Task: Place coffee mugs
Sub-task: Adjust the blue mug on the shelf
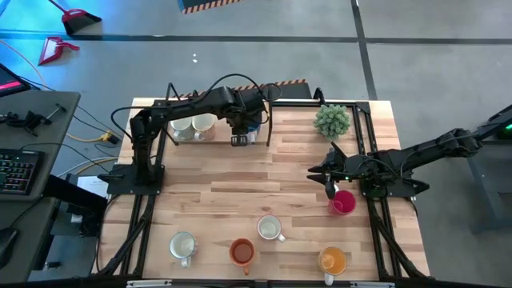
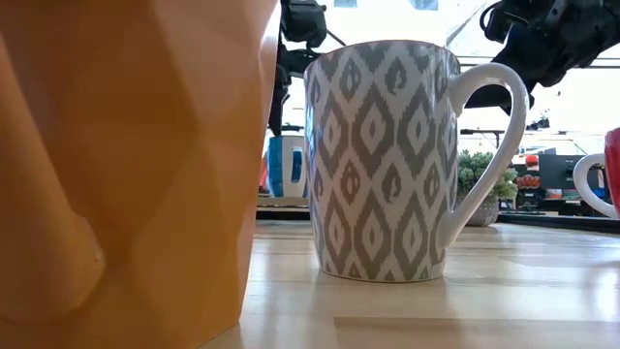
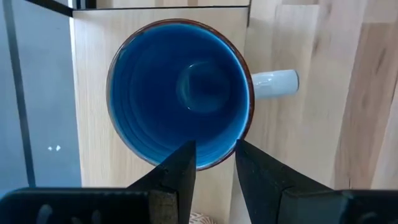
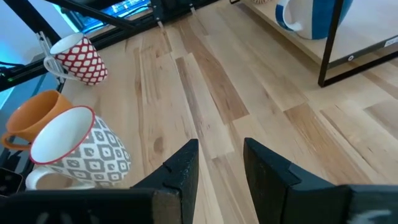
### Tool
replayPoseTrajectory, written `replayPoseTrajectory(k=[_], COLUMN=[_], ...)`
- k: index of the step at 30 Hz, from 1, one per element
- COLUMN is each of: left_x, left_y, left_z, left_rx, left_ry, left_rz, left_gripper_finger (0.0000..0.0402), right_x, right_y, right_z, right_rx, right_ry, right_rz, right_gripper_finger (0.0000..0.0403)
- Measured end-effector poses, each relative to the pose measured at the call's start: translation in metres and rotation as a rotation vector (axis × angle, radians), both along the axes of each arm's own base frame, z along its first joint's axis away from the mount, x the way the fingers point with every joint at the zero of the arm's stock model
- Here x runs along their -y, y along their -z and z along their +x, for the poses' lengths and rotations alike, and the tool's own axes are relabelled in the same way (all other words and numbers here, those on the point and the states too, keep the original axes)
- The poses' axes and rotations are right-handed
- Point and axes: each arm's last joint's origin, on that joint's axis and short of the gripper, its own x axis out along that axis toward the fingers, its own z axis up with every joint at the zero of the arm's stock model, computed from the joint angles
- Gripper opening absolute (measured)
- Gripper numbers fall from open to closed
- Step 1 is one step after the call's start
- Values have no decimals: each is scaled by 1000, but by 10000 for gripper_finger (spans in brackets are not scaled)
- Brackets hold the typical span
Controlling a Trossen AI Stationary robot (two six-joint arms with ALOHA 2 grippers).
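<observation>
A blue mug (image 3: 186, 93) with a pale handle (image 3: 277, 83) stands upright on a light wooden shelf (image 3: 93, 74) at the table's far edge; it also shows in the high view (image 1: 254, 126). My left gripper (image 3: 215, 177) hovers over the mug's near rim, its fingers slightly open, with nothing between them. Two white mugs (image 1: 192, 126) stand on the same shelf to the left. My right gripper (image 1: 326, 174) is open and empty above the table's right middle, just far-left of a red mug (image 1: 343, 202).
Along the near edge stand a white mug (image 1: 182, 245), a red-orange mug (image 1: 242, 252), a grey-patterned white mug (image 1: 270, 228) and a yellow-orange mug (image 1: 333, 260). A green potted plant (image 1: 332, 120) stands at the far right. A black frame post (image 4: 333, 50) edges the shelf. Bare wood lies mid-table.
</observation>
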Motion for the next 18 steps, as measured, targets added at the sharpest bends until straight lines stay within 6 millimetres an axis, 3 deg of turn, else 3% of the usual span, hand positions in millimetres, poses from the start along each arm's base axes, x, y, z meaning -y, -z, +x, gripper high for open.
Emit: replayPoseTrajectory(k=[18], left_x=[-1], left_y=[1], left_z=[-2], left_rx=[-15], left_ry=[84], left_rz=[-36], left_gripper_finger=[104], right_x=[0], right_y=[2], right_z=[-1], right_rx=[-18], right_ry=[4], right_rz=[-7], right_gripper_finger=[108])
